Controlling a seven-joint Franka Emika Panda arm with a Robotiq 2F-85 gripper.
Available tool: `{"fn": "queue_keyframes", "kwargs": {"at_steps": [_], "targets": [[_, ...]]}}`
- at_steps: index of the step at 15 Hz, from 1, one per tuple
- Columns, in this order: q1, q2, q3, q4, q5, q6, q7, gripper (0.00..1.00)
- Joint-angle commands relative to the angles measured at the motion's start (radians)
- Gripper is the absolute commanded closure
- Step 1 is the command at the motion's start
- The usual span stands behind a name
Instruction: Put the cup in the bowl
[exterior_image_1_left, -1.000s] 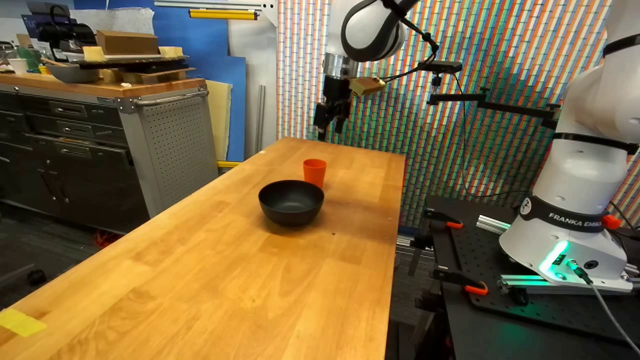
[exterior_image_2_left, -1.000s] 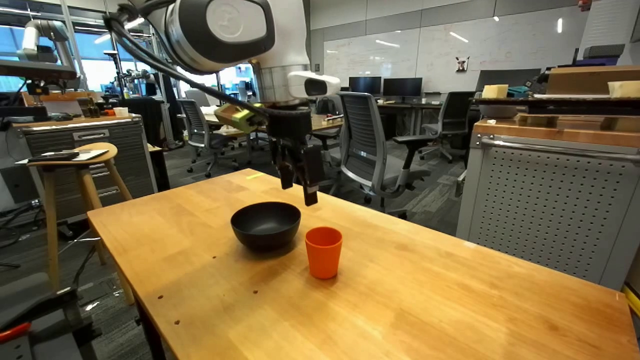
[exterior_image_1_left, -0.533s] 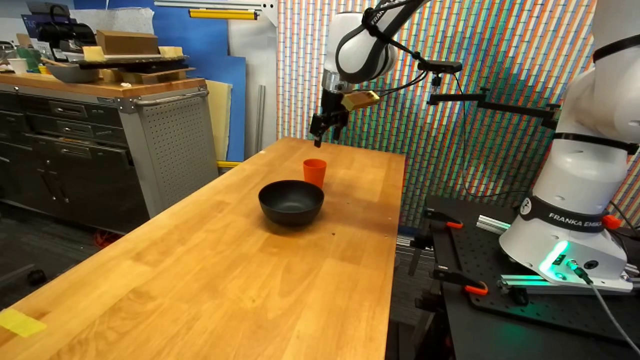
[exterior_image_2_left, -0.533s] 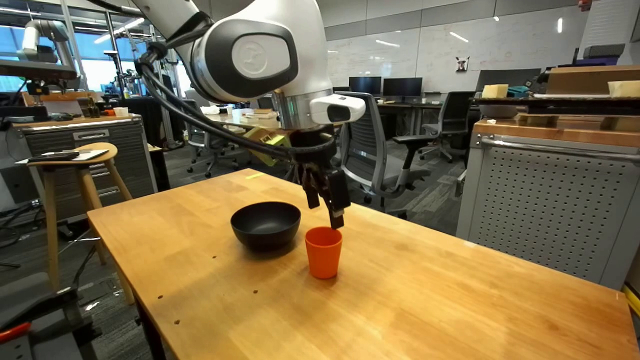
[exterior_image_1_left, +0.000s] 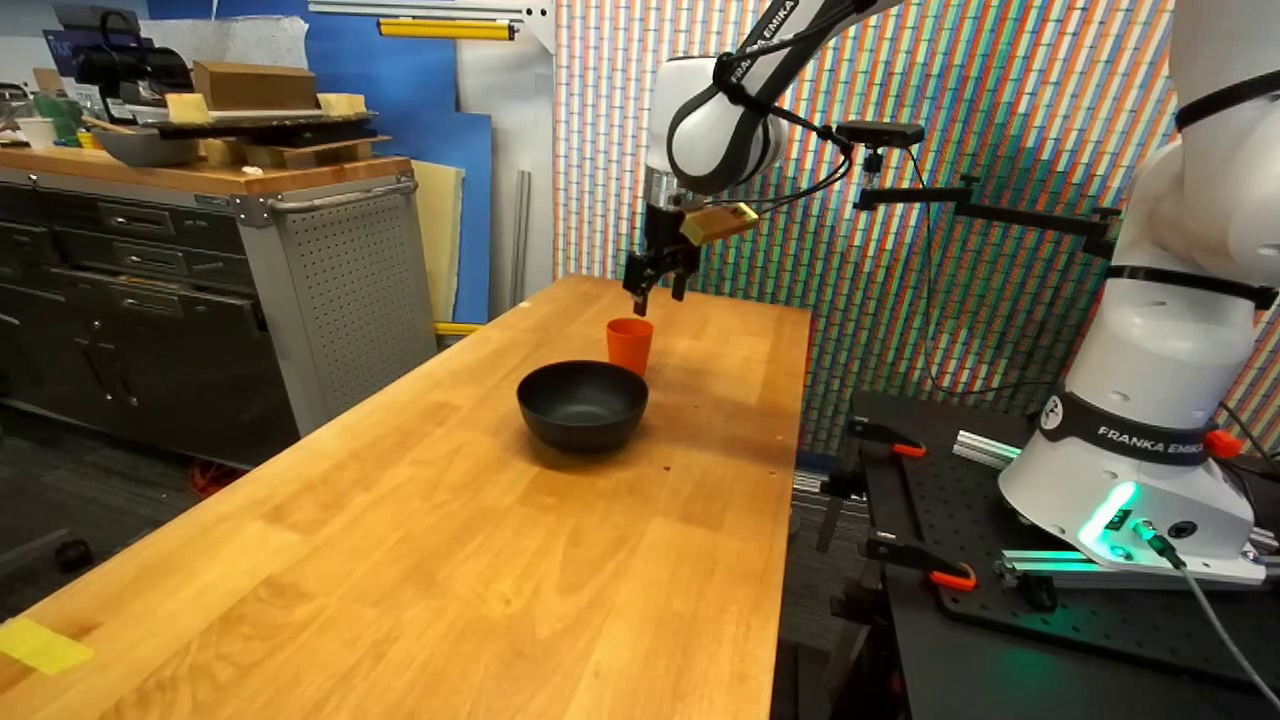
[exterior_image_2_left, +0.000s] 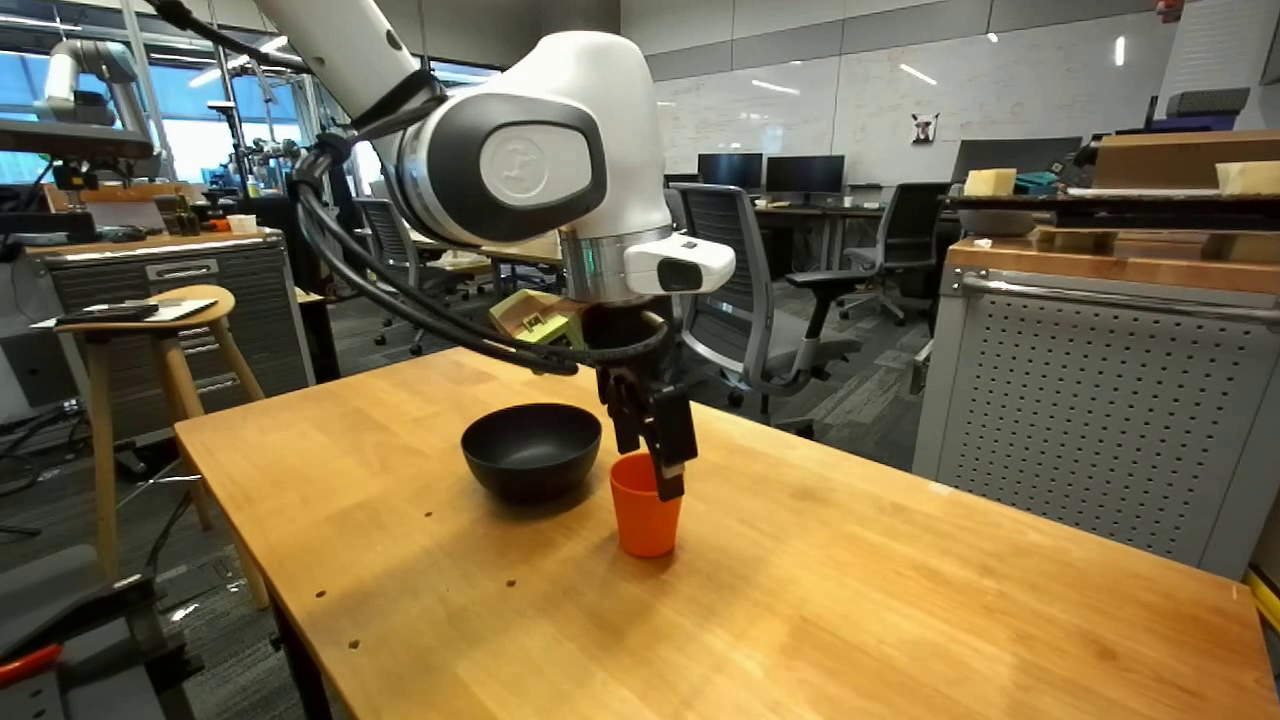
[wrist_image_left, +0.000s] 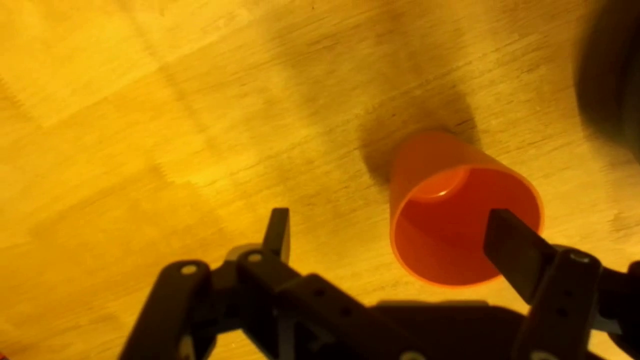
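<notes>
Whiteboard panels (exterior_image_2_left: 780, 130) cross the upper right of the frame in an exterior view, above grey carpet (exterior_image_2_left: 865, 405); striped, many-coloured sheeting (exterior_image_1_left: 1000, 320) covers the upper middle and right in an exterior view. A wooden table (exterior_image_2_left: 860, 600), its yellow-brown planks marked by a few dark holes (exterior_image_2_left: 511, 583), stretches across the lower half of the frame. A white robot arm (exterior_image_2_left: 610, 90) slants down from the upper left. Its black gripper (wrist_image_left: 389, 212), along the bottom edge of the wrist view, is released, the fingers (wrist_image_left: 277, 232) spread well apart. The black bowl (exterior_image_2_left: 530, 475) sits level near the middle of both exterior views, mouth turned up. The orange cup (exterior_image_2_left: 645, 530) stands upright just beside the bowl, mouth up, long axis vertical, narrowing toward its base; in the wrist view it sits right of centre, base toward the top of the frame. The fingertip (wrist_image_left: 515, 250) at right overlaps its mouth; whether it touches, I cannot tell.
</notes>
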Motion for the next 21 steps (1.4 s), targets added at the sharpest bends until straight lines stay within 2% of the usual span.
{"fn": "queue_keyframes", "kwargs": {"at_steps": [1, 6, 7, 8, 16, 17, 20, 21], "targets": [[0.015, 0.050, -0.024, 0.016, -0.028, 0.022, 0.040, 0.00], [0.010, 0.109, -0.002, 0.015, 0.004, 0.095, 0.010, 0.00], [0.008, 0.118, 0.005, 0.014, 0.010, 0.113, 0.002, 0.09], [0.010, 0.125, 0.012, 0.016, 0.015, 0.125, 0.000, 0.27], [0.005, 0.142, 0.035, 0.026, 0.053, 0.158, -0.008, 0.88], [0.005, 0.142, 0.033, 0.027, 0.054, 0.156, -0.008, 0.93], [0.023, 0.111, 0.014, 0.010, 0.034, 0.143, 0.006, 0.96], [0.030, 0.094, 0.007, 0.002, 0.025, 0.135, 0.010, 0.92]]}}
